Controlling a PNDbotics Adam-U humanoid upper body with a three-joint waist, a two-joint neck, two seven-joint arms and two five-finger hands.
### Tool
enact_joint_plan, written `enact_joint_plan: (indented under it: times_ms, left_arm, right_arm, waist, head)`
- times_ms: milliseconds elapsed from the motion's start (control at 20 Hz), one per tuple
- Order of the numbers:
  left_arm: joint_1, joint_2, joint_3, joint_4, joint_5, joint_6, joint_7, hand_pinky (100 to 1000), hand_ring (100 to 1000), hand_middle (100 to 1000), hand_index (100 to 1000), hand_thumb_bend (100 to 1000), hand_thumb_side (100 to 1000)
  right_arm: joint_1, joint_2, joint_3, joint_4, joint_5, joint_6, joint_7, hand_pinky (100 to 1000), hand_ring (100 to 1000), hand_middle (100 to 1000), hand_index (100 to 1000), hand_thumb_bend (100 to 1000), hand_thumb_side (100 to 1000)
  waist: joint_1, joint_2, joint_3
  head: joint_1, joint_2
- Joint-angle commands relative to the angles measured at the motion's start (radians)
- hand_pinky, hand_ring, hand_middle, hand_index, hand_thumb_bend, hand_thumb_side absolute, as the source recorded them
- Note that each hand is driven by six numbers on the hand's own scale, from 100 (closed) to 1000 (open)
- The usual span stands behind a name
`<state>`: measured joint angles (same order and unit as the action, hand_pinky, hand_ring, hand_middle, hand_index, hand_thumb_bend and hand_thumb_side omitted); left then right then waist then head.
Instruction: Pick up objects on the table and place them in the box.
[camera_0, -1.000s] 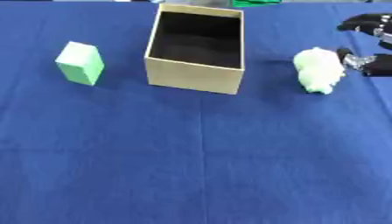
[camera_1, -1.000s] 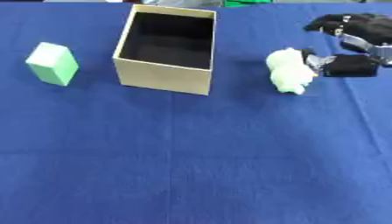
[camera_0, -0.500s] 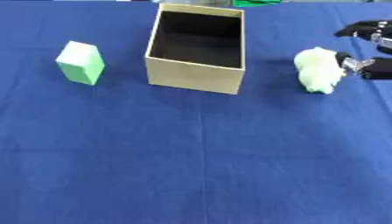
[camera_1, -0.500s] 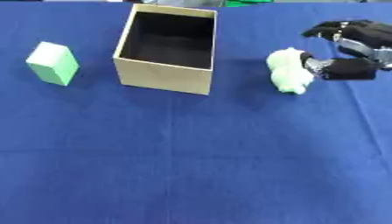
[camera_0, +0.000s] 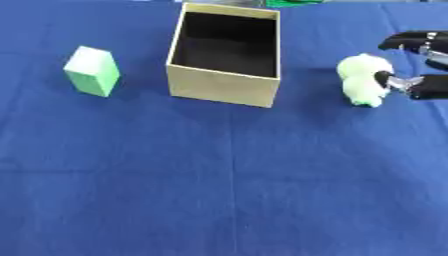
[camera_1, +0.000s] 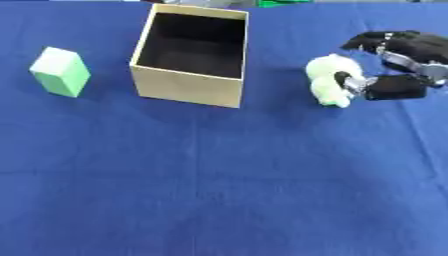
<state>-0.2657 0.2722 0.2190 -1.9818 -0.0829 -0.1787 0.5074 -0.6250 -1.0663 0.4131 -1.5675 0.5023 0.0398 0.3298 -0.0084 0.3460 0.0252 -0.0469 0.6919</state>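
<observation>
No brand, label or legible writing is observed on any item. A pale green-white plush toy (camera_1: 329, 81), lumpy and soft in outline, is found lying on the counter (camera_1: 219, 190) to the right of the box (camera_1: 191, 55), near it but apart from it. The toy's right side is touched by the thumb of the right robot hand (camera_1: 398, 65), while the curled fingers (camera_1: 372, 39) are held above and just behind the toy, so that the toy is partly enclosed; a full pinch cannot be confirmed. The box is tan cardboard, open at the top, with a dark interior in which no contents are seen. A light green rectangular block (camera_0: 93, 70) is noted standing upright to the left of the box, well apart from the toy. The counter is covered in a blue cloth. The left robot hand is not seen in either view.
</observation>
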Motion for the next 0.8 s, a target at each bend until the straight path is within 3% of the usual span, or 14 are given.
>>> enact_joint_plan:
  times_ms: [50,350,800]
  left_arm:
    - [-0.010,0.010,0.001,-0.018,-0.004,0.001,-0.004,778,654,618,774,251,939]
    - [-0.011,0.009,0.000,-0.018,-0.006,0.001,-0.007,777,651,616,770,250,925]
    - [-0.012,0.007,0.000,-0.018,-0.005,0.001,-0.008,777,649,614,768,247,926]
  right_arm:
    - [-0.018,-0.009,-0.001,0.023,0.004,-0.004,0.008,986,1000,954,1000,186,1000]
    - [-0.020,0.004,0.016,0.026,-0.016,-0.008,0.036,987,1000,941,1000,105,1000]
    - [-0.016,0.022,0.035,0.026,-0.009,0.000,0.042,989,1000,947,1000,181,1000]
  waist:
    - [0.001,-0.015,0.000]
    - [0.001,-0.012,-0.001]
    - [0.002,-0.010,0.000]
  head:
    - [-0.001,-0.014]
    - [-0.001,-0.015]
    - [-0.001,-0.016]
